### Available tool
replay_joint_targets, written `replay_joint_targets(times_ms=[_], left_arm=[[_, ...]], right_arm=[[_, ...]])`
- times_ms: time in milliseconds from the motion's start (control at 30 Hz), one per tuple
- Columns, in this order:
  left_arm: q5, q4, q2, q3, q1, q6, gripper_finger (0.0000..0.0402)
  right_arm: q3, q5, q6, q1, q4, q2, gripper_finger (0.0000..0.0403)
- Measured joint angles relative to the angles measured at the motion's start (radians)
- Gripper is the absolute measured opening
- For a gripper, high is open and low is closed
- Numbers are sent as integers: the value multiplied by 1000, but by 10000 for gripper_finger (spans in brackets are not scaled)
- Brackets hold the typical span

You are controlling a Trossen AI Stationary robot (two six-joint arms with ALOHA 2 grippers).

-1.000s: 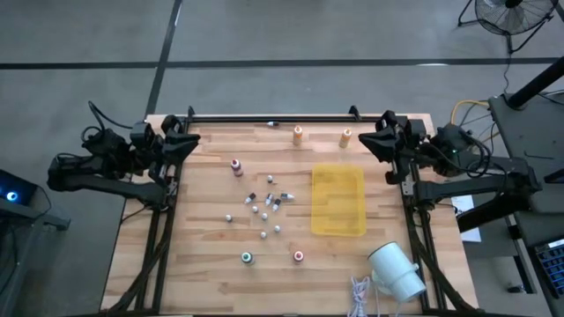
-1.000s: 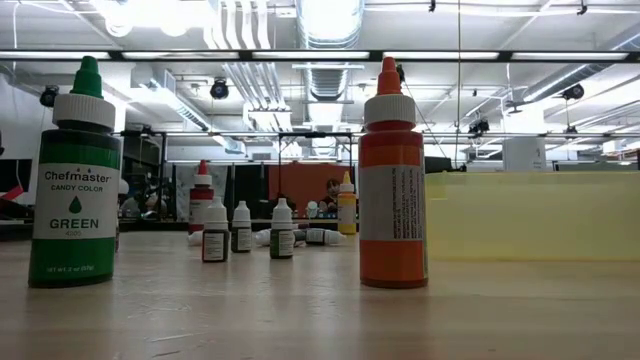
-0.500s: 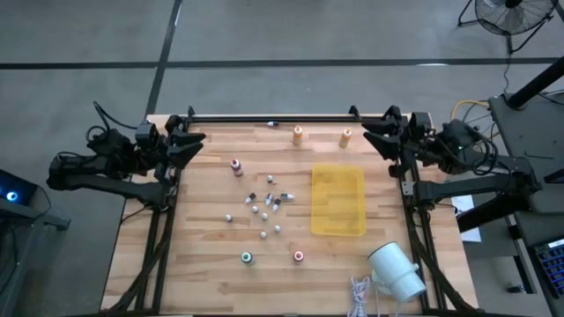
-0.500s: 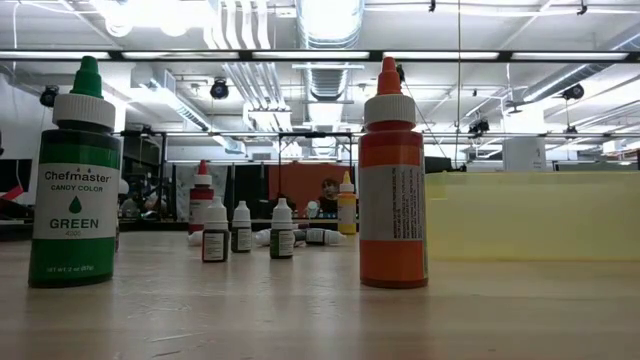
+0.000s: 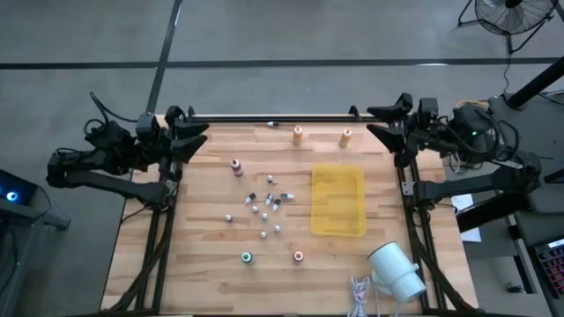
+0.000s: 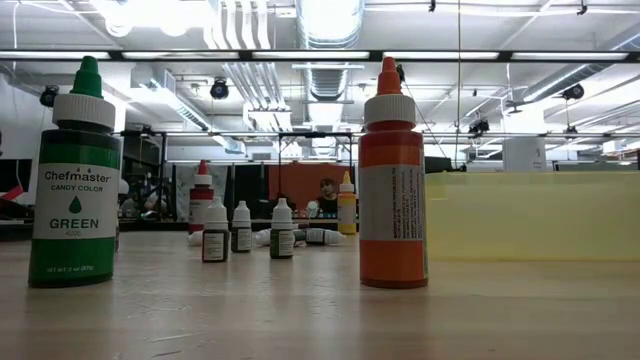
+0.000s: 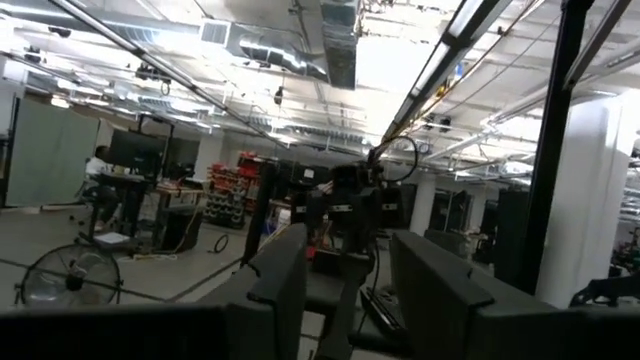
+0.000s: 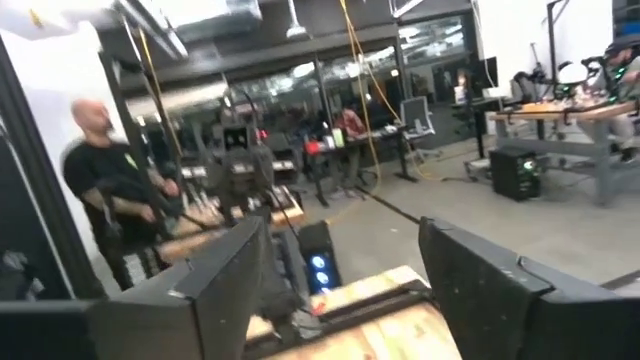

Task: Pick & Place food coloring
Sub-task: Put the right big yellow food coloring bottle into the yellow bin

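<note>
Both arms lifting from rest at the tabletop's (image 5: 203, 264) upper corners since a second ago. Left gripper (image 5: 196, 134) jaws part-open, empty; right gripper (image 5: 381, 121) jaws spread wide, empty. Food coloring bottles (image 5: 264, 207) untouched, scattered centre-left beside yellow mat (image 5: 338, 201). Judged: first reach only starting.

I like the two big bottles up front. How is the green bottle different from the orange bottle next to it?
The green bottle has a green body, a green tip and a label reading GREEN; the orange bottle has an orange body and tip, and its label faces away. The green bottle stands nearer the picture's edge, the orange bottle beside the yellow mat. Both stand upright, with white collars.
</note>
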Motion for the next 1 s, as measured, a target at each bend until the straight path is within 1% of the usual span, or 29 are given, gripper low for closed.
replay_joint_targets(times_ms=[133,267,400,600,700,800,1000], left_arm=[[1,-88,35,79,0,34,159],[-1,-211,80,172,2,63,185],[-8,-337,136,275,2,98,201],[-14,-518,224,420,3,143,204],[-44,-555,262,454,3,162,204],[-91,-563,290,467,3,197,204],[-127,-565,315,467,13,200,204]], right_arm=[[110,12,-71,-3,-104,39,281],[194,62,-112,-3,-187,66,293],[238,85,-129,-5,-241,83,303],[250,110,-159,-4,-309,85,311],[249,158,-181,-4,-336,87,308],[248,180,-182,-4,-364,87,303],[248,185,-179,-3,-409,87,297]])
